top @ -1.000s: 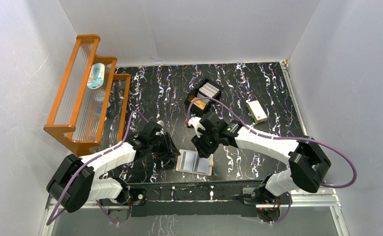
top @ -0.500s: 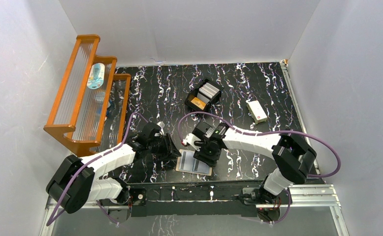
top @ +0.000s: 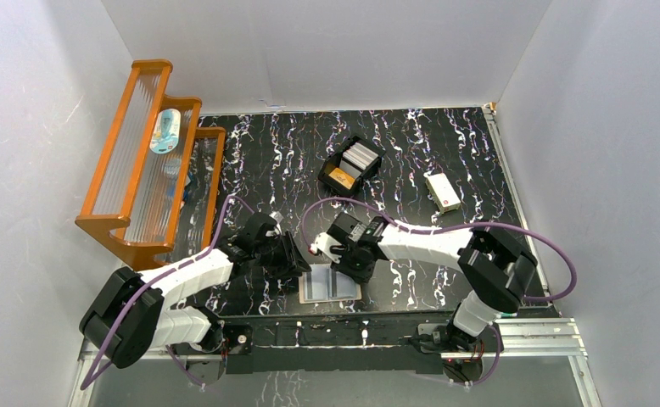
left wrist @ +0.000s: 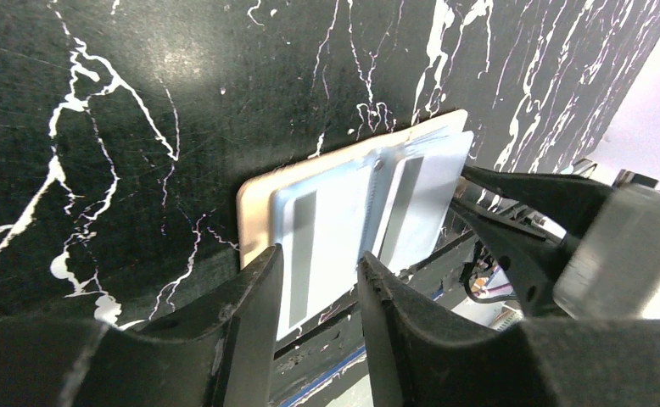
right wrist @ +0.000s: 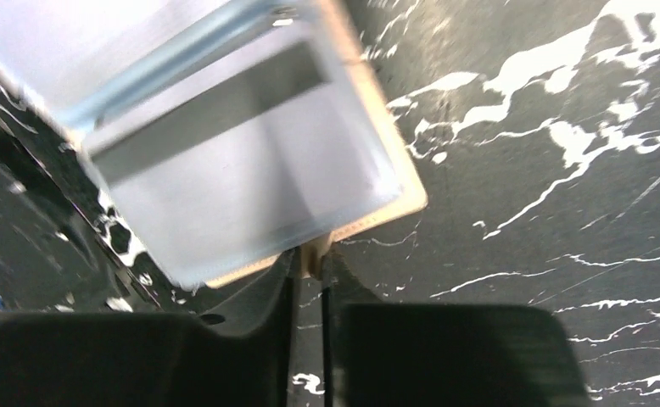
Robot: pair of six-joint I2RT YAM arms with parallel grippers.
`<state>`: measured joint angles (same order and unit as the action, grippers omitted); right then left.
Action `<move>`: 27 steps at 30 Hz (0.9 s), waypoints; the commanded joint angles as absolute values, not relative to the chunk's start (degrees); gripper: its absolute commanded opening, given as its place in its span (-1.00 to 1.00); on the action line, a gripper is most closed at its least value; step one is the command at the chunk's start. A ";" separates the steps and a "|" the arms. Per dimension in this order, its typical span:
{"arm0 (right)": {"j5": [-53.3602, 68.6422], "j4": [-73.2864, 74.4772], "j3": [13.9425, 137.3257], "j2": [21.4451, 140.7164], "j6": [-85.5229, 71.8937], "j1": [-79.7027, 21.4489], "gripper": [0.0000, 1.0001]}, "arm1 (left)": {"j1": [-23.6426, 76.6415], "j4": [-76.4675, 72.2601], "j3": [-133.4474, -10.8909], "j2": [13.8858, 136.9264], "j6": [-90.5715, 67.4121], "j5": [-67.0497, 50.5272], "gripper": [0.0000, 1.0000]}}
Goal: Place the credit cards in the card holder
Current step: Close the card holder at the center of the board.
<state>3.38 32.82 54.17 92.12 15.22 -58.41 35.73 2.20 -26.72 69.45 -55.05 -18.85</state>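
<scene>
The card holder [top: 331, 286] lies open and flat on the black marble table [top: 445, 246], close to the near edge and between the two arms. Two pale credit cards [left wrist: 327, 246] with dark stripes sit in its clear sleeves, one on each side of the fold. The right gripper [top: 354, 273] is at the right side of the holder. Its fingers are closed tight on the holder's tan edge [right wrist: 394, 170], and a bit of tan shows between them. The left gripper [top: 291, 263] is just beside the left side of the holder. Its fingers are apart and hold nothing. Farther back on the right lies a white box [top: 442, 192] with a red mark. Farther still, in the middle, is a black tray [top: 325, 174] with a stack of pale cards [top: 360, 154] and an orange card [top: 338, 176] inside. On the far left stands an orange rack [top: 144, 161] with a bottle [top: 165, 130] on it.
</scene>
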 commanded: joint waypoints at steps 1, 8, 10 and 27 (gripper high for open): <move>4.19 23.92 53.13 86.19 14.50 -58.84 -0.79 | 35.07 4.53 -27.91 69.02 -54.06 -19.54 -0.24; 3.10 12.20 46.12 77.54 6.27 -58.73 -1.00 | 34.81 9.45 -28.60 67.64 -52.30 -16.80 -0.11; 2.77 10.82 45.07 76.94 3.17 -58.46 -1.00 | 34.80 11.28 -29.13 67.11 -51.69 -16.07 -0.08; 2.28 -10.67 28.16 67.34 -34.82 -52.73 -1.00 | 34.89 11.81 -22.72 57.54 -57.20 -18.42 0.16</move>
<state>1.45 -0.99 30.17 68.99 -25.76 -52.71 35.20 13.85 -25.43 59.44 -54.57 -17.10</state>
